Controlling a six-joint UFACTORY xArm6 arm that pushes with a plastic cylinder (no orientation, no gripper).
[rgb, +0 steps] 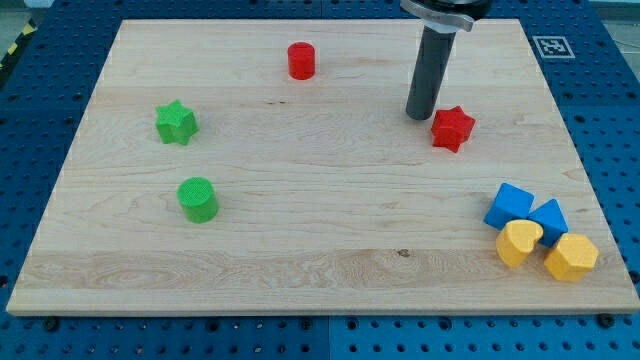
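My tip (419, 116) rests on the board just to the left of the red star (452, 128), slightly above it, with a narrow gap between them. The red star is the nearest block. A red cylinder (301, 61) stands further off toward the view's top left. At the left are a green star (176, 123) and, below it, a green cylinder (198, 199). In the bottom right corner two blue blocks (511, 204) (548, 219) and two yellow blocks (518, 243) (571, 257) huddle together.
The wooden board (320, 290) lies on a blue perforated table. A black-and-white marker tag (552, 46) sits off the board's top right corner.
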